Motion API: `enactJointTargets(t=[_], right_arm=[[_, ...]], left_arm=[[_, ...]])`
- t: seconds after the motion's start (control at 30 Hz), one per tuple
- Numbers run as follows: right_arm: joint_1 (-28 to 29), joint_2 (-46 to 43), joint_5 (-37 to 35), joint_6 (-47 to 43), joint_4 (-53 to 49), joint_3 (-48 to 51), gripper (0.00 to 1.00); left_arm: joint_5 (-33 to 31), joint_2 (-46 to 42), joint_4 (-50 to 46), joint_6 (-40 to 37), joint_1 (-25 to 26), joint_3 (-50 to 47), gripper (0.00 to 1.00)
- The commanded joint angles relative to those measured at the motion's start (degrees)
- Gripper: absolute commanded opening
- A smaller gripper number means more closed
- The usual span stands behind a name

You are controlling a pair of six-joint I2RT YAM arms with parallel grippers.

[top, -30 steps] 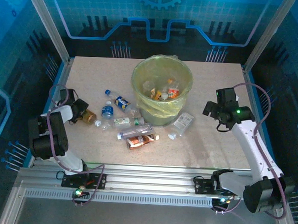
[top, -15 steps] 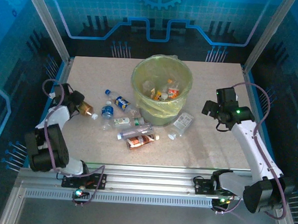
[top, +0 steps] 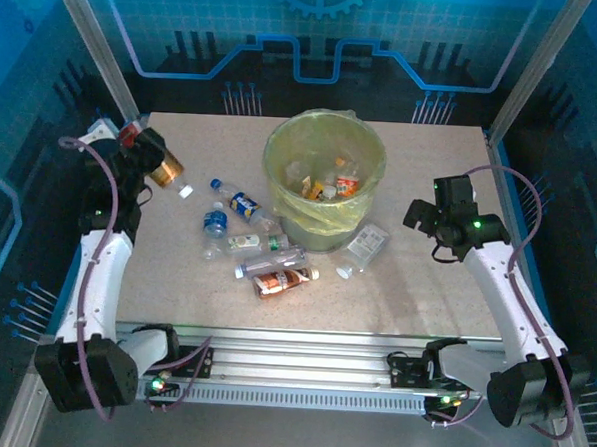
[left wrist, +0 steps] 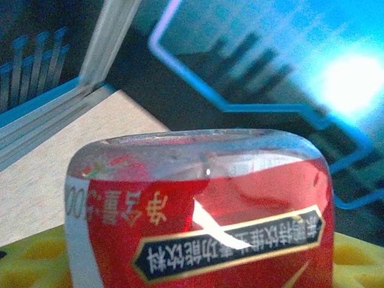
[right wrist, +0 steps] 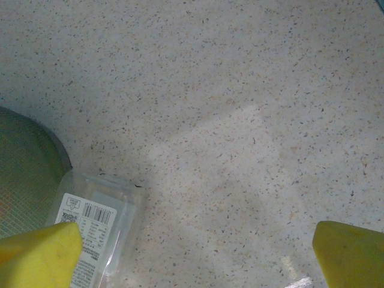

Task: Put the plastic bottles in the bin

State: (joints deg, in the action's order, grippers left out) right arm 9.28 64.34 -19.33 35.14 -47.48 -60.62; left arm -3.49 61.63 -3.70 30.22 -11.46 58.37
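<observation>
While the left gripper [top: 157, 159] pinches a red-labelled bottle [left wrist: 198, 210] aloft over the far-left corner of the table [top: 425, 300], well apart from the bin [top: 275, 187], right gripper [top: 420, 214] hangs spread wide by a clear pack [right wrist: 99, 225], loose bottles [top: 286, 280] lying just left of the bin

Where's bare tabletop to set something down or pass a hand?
Free: the table right of the bin past the clear pack, the strip between the bottles and the near edge, and the far-right corner. Crowded: left-front of the bin, bottles bunched.
</observation>
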Motion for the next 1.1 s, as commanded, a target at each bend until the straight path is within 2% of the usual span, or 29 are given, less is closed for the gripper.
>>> enactJointTargets(t=[0.0, 0.23, 0.53, 0.83, 1.07], right_arm=[[-1.0, -1.1, 0.2, 1.9, -0.3, 0.5, 1.0], [-1.0, -2.3, -0.4, 3.3, 0.0, 1.7, 1.0], [-1.0, -3.8, -1.1, 5.4, -0.1, 3.1, 1.0], [-1.0, -4.4, -0.4, 5.4, -0.1, 3.3, 1.0], [-1.1, -4.3, 0.6, 5.3, 0.5, 3.5, 1.0]], left_arm=[[-0.5, -0.5, 5.6, -3.6, 4.6, 4.8, 0.48], [0.1, 7.8, 11.7, -9.6, 18.9, 15.7, 0.48], [1.1, 23.8, 12.7, -17.0, 33.3, 31.6, 0.48], [1.1, 33.9, 11.9, -22.9, 43.1, 36.0, 0.49], [1.4, 36.3, 13.6, -23.4, 46.3, 32.6, 0.53]])
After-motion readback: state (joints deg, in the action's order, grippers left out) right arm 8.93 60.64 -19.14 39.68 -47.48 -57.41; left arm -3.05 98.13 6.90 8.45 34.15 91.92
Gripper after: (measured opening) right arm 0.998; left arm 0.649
